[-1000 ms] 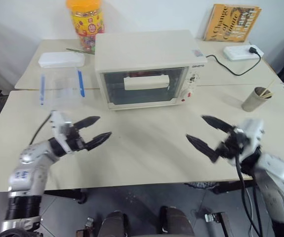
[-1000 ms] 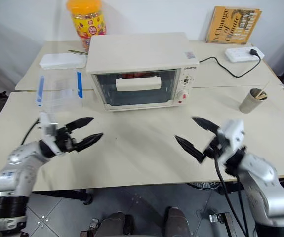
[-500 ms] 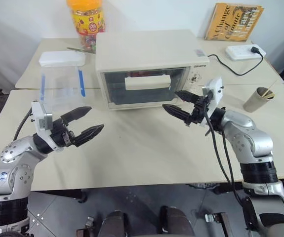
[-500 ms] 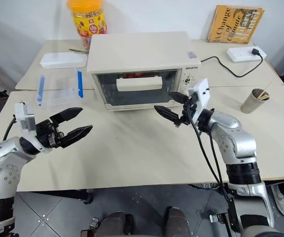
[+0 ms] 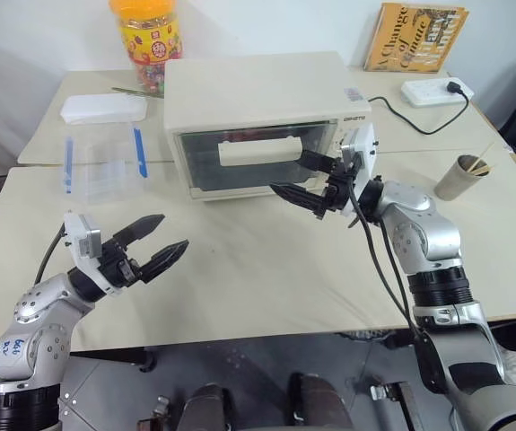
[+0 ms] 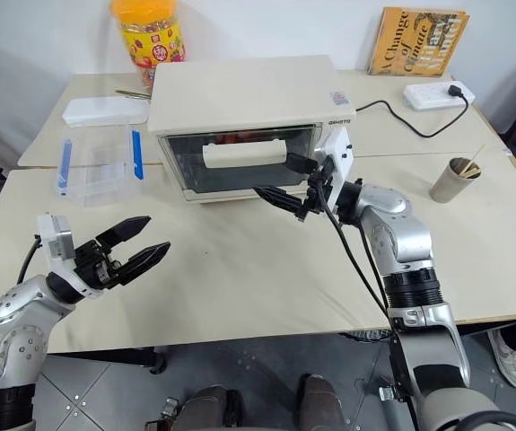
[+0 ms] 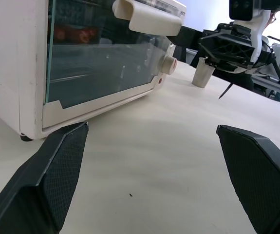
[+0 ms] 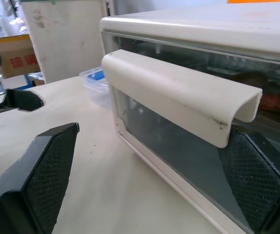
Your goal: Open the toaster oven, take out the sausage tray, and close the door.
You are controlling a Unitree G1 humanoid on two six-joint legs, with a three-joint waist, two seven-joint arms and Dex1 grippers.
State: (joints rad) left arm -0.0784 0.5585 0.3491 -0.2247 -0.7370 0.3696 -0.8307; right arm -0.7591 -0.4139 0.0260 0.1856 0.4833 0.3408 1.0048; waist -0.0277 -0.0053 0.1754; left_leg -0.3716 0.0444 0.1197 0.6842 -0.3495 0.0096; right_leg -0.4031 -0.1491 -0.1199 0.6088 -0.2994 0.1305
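Reaching leftward, the right gripper [image 5: 295, 180], fingers spread apart, sits just off the right end of the handle [image 5: 256, 151], whose long axis runs across the door [image 5: 249, 163]; the left gripper [image 5: 156, 253], also spread, hangs well apart.

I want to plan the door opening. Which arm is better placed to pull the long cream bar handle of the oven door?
Probably the right. The right gripper is open beside the long cream bar handle of the closed glass door. The left gripper hovers open over the table, a short way from the cream-white toaster oven.

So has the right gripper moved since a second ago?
Yes. The right gripper has swung from the table's near edge up to the toaster oven, its open fingers now at the right end of the door handle, door shut.
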